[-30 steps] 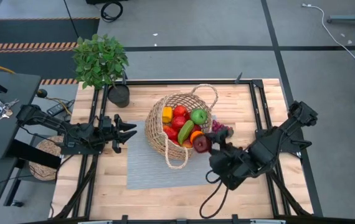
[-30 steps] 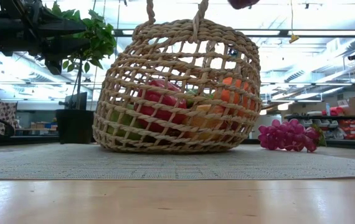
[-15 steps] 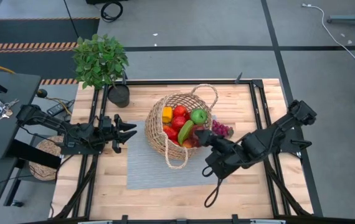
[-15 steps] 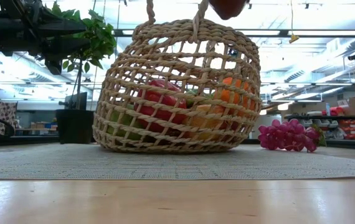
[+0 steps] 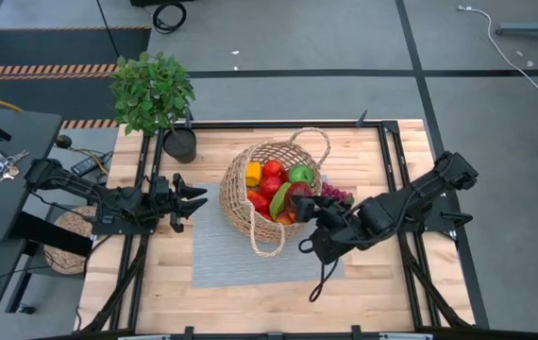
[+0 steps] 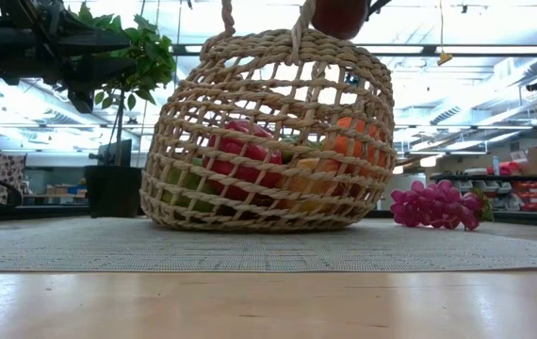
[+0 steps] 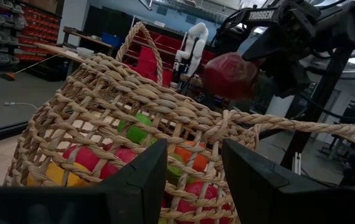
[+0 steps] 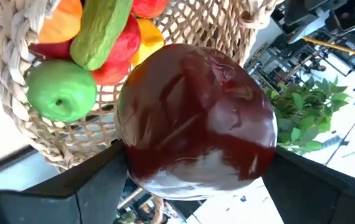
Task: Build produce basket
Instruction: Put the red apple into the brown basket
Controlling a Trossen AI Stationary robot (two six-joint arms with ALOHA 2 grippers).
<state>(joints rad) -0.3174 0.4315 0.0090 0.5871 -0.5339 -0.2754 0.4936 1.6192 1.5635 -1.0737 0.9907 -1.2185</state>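
The tan wicker basket (image 5: 271, 187) stands on a grey mat (image 5: 222, 255) and holds red, green, orange and yellow produce (image 5: 274, 184). Its bottom rests on the mat (image 6: 259, 221). My right gripper (image 5: 302, 201) is shut on a dark red fruit (image 8: 196, 121), which hangs over the basket's right rim (image 6: 339, 14). Purple grapes (image 5: 335, 196) lie on the table right of the basket (image 6: 436, 204). My left gripper (image 5: 192, 200) waits open left of the basket, its fingers level and pointing at the basket (image 7: 134, 112). My right gripper pinches the dark red fruit between its two fingers (image 8: 78, 186), one on each side of the fruit (image 8: 140, 155). It comes in from the table's right and near side, slanting down. The fruit is lifted clear, above the basket's right rim (image 7: 230, 74).
A potted green plant (image 5: 156, 94) stands at the table's far left corner. Black frame rails (image 5: 392, 161) run along the table's sides. The basket's two loop handles (image 5: 311, 142) stick out at its far and near sides (image 5: 269, 244). Bare mat lies near of the basket.
My right gripper has carried the dark red fruit mostly toward the table's far side and a little left, from the basket's near right rim to over its right rim, rolling about its own axis on the way. Its hold on the fruit has stayed the same.
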